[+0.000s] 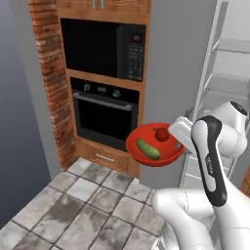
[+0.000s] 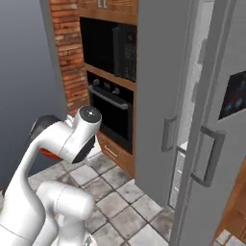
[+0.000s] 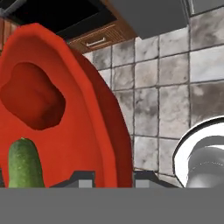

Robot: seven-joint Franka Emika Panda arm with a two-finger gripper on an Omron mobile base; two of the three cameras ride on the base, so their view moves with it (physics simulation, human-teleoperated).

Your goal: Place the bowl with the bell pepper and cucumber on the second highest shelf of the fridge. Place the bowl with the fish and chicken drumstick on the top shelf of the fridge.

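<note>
A red bowl is seen held in mid-air above the tiled floor, in front of the built-in oven and the grey fridge side panel. Inside the bowl a green cucumber is laid towards the near side, and a red bell pepper is set behind it, close to the far rim. In the hand view the bowl's rim is seen passing between the two dark fingertips, with the cucumber at the lower left. The gripper is thus shown closed narrowly on the bowl's rim, the fingers being kept apart only by the wall of the bowl.

In the left base view the white hand of the arm is met at the bowl's right edge. Beyond it the open fridge interior with its white shelves is visible at the upper right. In the right base view a fridge door with a handle and a dark display panel is seen; nothing on the panel can be read. Above the oven a black microwave is mounted, and a brick column is stood to the left. No brand names or legible writing can be made out on any appliance.
</note>
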